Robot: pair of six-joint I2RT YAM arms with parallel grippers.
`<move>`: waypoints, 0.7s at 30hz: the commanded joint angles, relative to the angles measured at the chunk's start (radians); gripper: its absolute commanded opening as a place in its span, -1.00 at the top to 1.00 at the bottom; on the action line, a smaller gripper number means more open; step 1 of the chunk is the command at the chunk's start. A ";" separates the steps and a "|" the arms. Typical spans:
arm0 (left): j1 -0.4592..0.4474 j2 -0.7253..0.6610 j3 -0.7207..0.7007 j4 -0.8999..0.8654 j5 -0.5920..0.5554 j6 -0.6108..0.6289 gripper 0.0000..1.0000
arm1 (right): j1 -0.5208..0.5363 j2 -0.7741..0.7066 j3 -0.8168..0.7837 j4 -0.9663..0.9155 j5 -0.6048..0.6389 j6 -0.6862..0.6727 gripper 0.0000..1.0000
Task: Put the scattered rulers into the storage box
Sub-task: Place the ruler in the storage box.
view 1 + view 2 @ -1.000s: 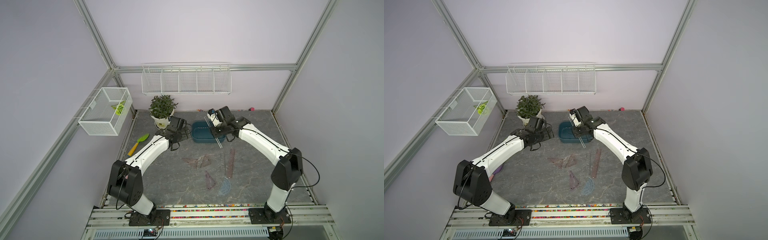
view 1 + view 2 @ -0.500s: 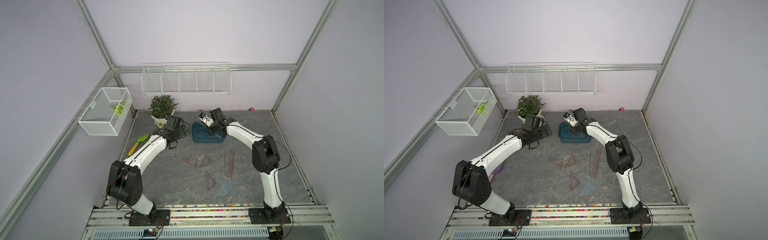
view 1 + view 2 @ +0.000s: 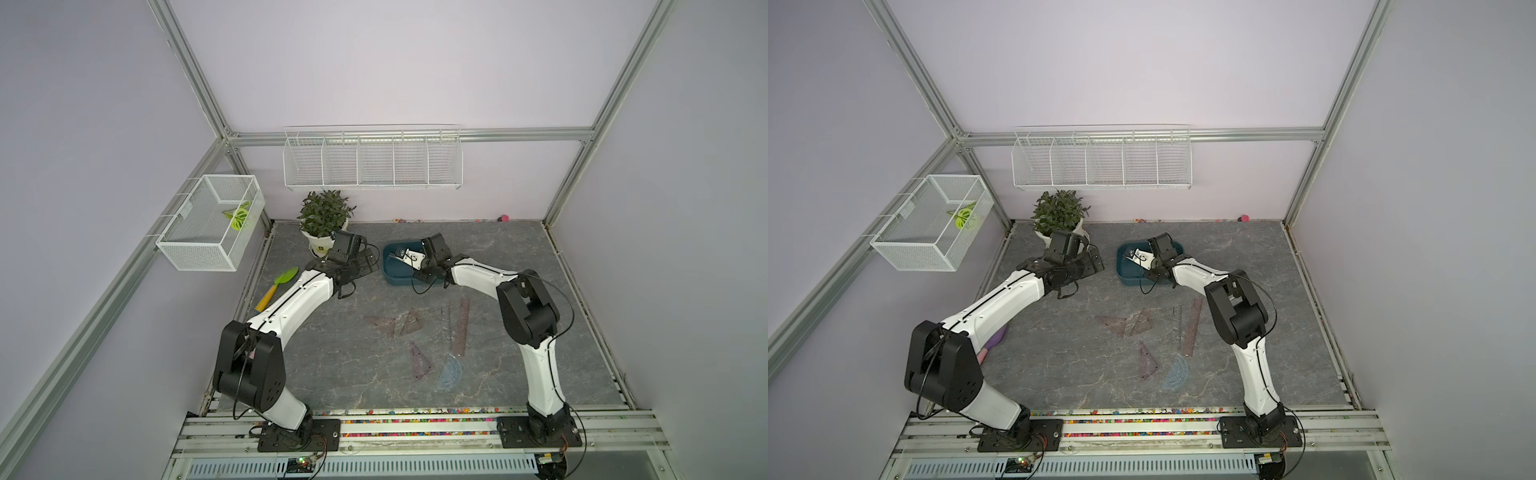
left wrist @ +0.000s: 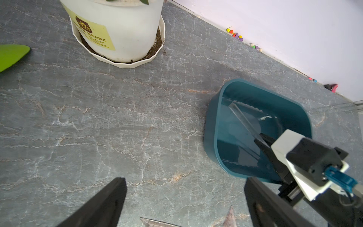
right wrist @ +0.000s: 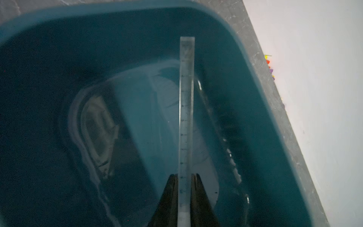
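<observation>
The grey marbled tabletop is the biggest thing here, matte and stone-like with pale veins. Toward the back wall sits the storage box, a shallow teal tub of smooth, glossy plastic with rounded corners.

The job looks well short of halfway. Six rulers lie flat on the robot's side of the box, all well apart from it. There is a long purplish strip with a thin clear strip just beside it. Two tinted triangles touch each other, and a lone triangle lies farther off. Farthest from the box is a bluish half-round protractor. All are thin, see-through plastic (so faint against the stone that I have to squint for them).

One piece is partway in. The right gripper reaches in over the box's rim, its black fingers pinched nearly together on the end of a clear ruler. This is a narrow, hard-edged strip with printed graduations, and it slants down inside the box toward the far wall. It hasn't been let go. Something pale may already lie on the box's floor, but with the glare on that shiny bottom I can't be sure.

The left gripper hangs beside the box, on the side of the plant pot, jaws spread wide and holding nothing.
</observation>
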State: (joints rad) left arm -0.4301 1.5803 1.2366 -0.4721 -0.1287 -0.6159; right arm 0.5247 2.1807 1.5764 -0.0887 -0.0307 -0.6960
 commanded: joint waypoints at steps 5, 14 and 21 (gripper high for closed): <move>0.010 0.018 0.001 0.015 0.021 0.015 -0.99 | -0.003 -0.007 0.042 -0.006 -0.023 -0.024 0.34; 0.009 0.029 0.011 0.022 0.071 0.027 -0.96 | -0.003 -0.062 0.064 -0.014 -0.044 0.025 0.11; -0.067 0.079 0.044 0.047 0.272 0.031 -0.63 | 0.023 -0.314 0.064 -0.252 0.189 0.595 0.19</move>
State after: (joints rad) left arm -0.4496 1.6291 1.2449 -0.4465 0.0338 -0.6022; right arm 0.5365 2.0247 1.6238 -0.1986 0.0307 -0.4339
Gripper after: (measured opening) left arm 0.826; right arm 0.419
